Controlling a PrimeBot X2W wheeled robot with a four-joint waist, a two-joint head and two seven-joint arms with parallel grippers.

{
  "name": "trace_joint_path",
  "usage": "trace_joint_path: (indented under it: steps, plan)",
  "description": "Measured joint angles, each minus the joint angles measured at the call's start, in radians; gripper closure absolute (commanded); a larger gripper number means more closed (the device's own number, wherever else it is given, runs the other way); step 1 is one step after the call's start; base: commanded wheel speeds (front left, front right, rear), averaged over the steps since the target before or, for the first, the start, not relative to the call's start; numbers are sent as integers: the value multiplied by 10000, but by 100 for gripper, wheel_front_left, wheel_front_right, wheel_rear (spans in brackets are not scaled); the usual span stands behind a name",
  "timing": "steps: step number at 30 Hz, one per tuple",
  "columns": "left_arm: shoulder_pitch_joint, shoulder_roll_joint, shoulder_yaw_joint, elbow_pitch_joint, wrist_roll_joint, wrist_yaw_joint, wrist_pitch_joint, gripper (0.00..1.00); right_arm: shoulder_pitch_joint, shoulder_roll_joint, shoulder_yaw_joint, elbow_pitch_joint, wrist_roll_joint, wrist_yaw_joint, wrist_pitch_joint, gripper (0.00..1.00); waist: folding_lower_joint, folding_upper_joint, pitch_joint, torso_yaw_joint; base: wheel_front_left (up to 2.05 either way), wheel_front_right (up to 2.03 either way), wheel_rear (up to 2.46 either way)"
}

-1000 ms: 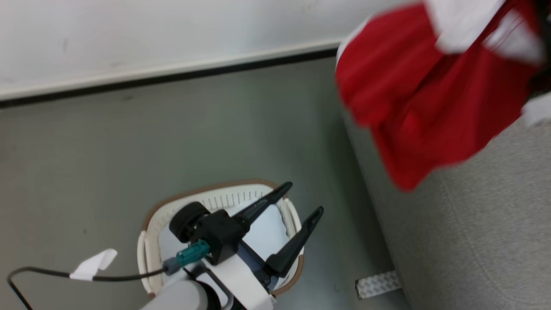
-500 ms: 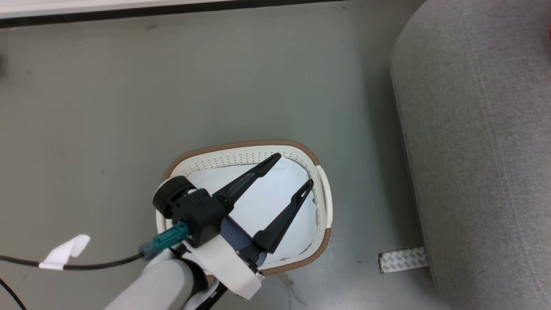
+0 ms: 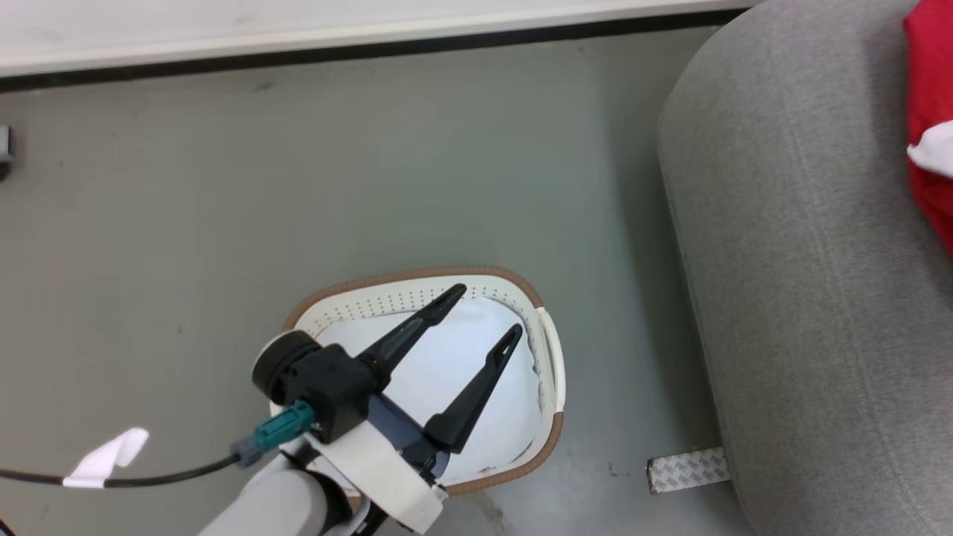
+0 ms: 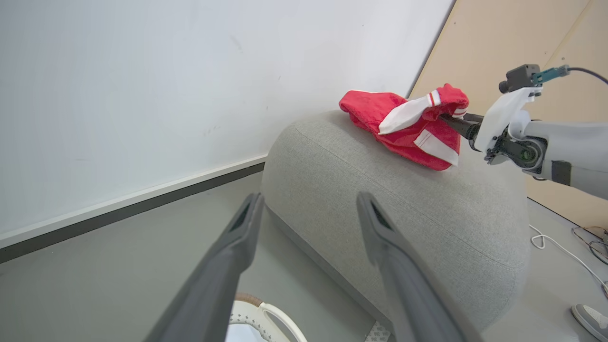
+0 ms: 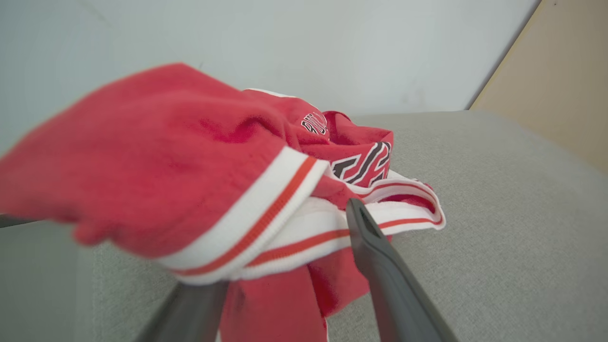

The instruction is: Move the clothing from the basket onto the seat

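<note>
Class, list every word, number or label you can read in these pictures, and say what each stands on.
No text reads fully.
Small crest on the red jersey: curved lettering, too blurred to read.
Large black-and-white characters on the jersey: folded over, unreadable.
Tape strip on the floor: pattern too small to read.
White tag on the cable: no lettering visible.

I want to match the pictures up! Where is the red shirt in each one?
Head view: the clothing peeks in at the right edge, up top.
Left wrist view: upper right of middle, lying on the seat.
Right wrist view: big and close, left and middle.
Shared landmark: the grey seat beneath it.
</note>
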Motion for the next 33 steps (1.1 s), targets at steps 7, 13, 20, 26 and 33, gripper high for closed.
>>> trace_joint_path:
  steps: [7,13,20,26,33]
  plan:
    - [787,-21,293,67,-458,514,-293,0,1277,677,454,40,104,0,-800,0,-1,0,-749,-257,0,0,0]
    - [1655,-23,767,261,-809,1024,-892,0,2991,1243,1616,-1636,579,0,-890,0,-2,0,-1548,-357,0,0,0]
    - [2568,-4,1269,637,-901,1563,-1476,0,5120,1429,3271,-4132,1390,-2,-892,0,-3,0,-2400,-155,0,0,0]
    - [3599,-59,2010,1198,-677,2025,-1703,0,6127,1440,4769,-5281,1919,0,-911,0,-4,0,-3073,151,0,0,0]
    - [4987,-717,3735,1160,161,2153,-1728,0,7091,1442,5398,-5743,2311,-2,-920,0,-4,0,-3808,586,0,0,0]
